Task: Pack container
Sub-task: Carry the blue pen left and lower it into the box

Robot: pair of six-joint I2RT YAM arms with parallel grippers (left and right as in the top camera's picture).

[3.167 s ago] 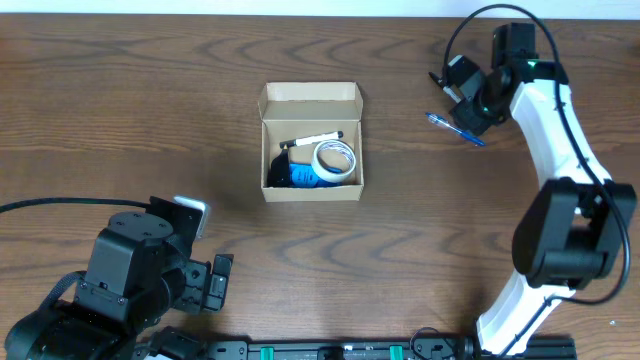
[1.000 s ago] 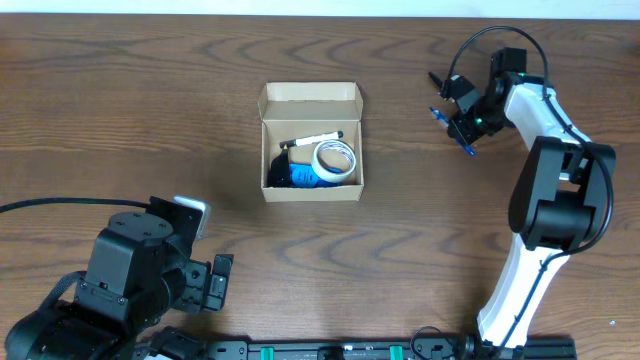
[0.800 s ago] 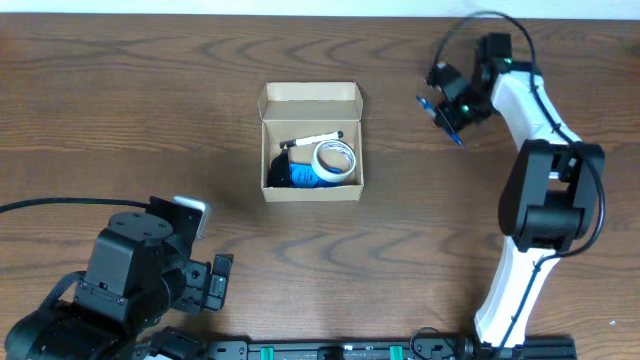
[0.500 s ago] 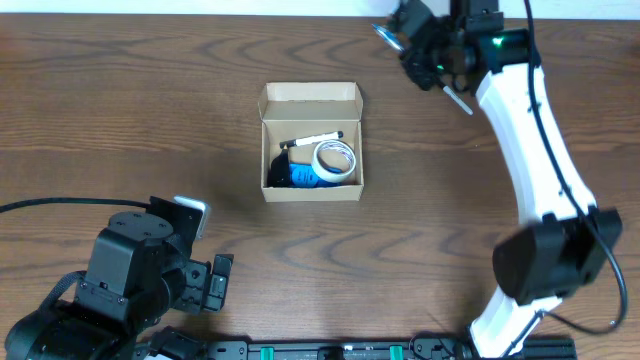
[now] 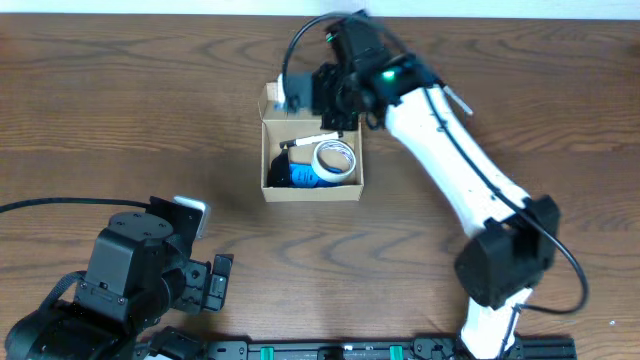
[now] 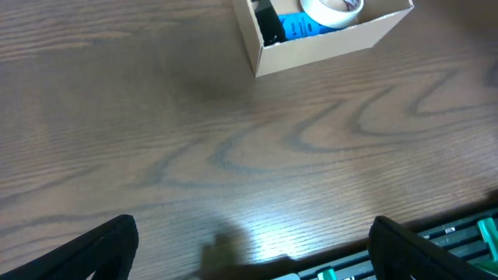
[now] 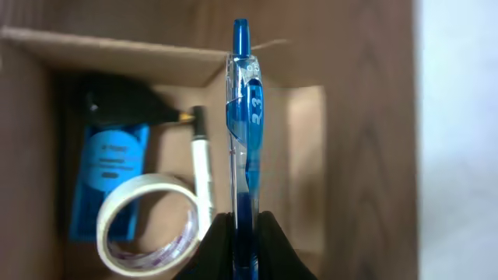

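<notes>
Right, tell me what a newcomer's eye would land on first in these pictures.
The blue pen, clamped in the shut right gripper, poised over the open container at the table's far middle. Next, the white tape roll lying inside it, beside a marker and a blue-labelled item. The left gripper sits open at the near left, holding nothing.

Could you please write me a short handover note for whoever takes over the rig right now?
Right hand: shut on the blue pen, held above the open container.
Left hand: open, empty, at the table's front left, away from the container.
In the container: tape roll, marker, blue item, black item.
Done: four items inside, pen over the container.
Left: lower and release the pen inside; probably close the flap.
</notes>
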